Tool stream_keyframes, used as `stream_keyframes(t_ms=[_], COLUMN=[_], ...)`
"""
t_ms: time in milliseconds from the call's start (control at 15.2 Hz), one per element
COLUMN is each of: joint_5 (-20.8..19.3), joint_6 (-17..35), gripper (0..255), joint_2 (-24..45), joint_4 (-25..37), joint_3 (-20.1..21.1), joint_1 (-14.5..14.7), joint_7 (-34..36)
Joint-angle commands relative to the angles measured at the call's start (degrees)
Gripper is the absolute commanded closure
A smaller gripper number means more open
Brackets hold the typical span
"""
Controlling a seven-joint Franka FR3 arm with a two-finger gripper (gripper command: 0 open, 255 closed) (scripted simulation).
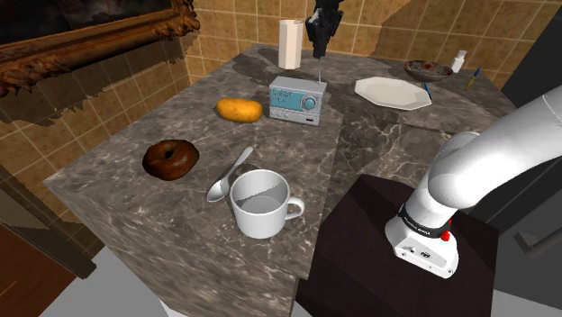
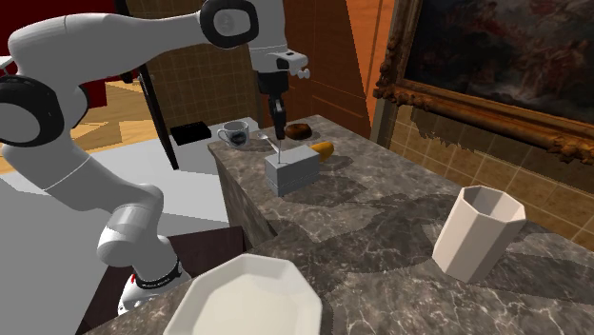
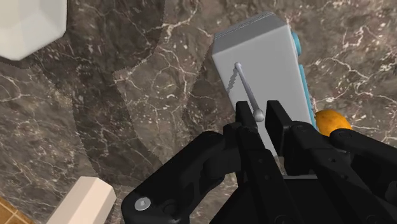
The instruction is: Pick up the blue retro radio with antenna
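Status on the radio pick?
End effector open, over radio, fingers straddling antenna tip. Radio upright on counter, not held. Bread roll beside it, apart.

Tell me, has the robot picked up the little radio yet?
Not yet. Done: the approach, since the gripper hangs right above the radio, at the tip of its antenna. In hand: lining up on the radio; it is not gripping yet. Left: a firm hold and the lift, because the radio rests flat on the marble counter.
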Motion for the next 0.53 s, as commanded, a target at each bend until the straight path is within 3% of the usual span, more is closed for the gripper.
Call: stream_keyframes(t_ms=[0,462], joint_5=[-0.07,-0.37], joint_6=[-1.14,-6.67], gripper=[255,255], joint_2=[0.52,3.29], joint_4=[1.69,9.96], joint_3=[-0.02,0.13], joint_1=[-0.05,-0.23], joint_7=[-0.07,-0.16])
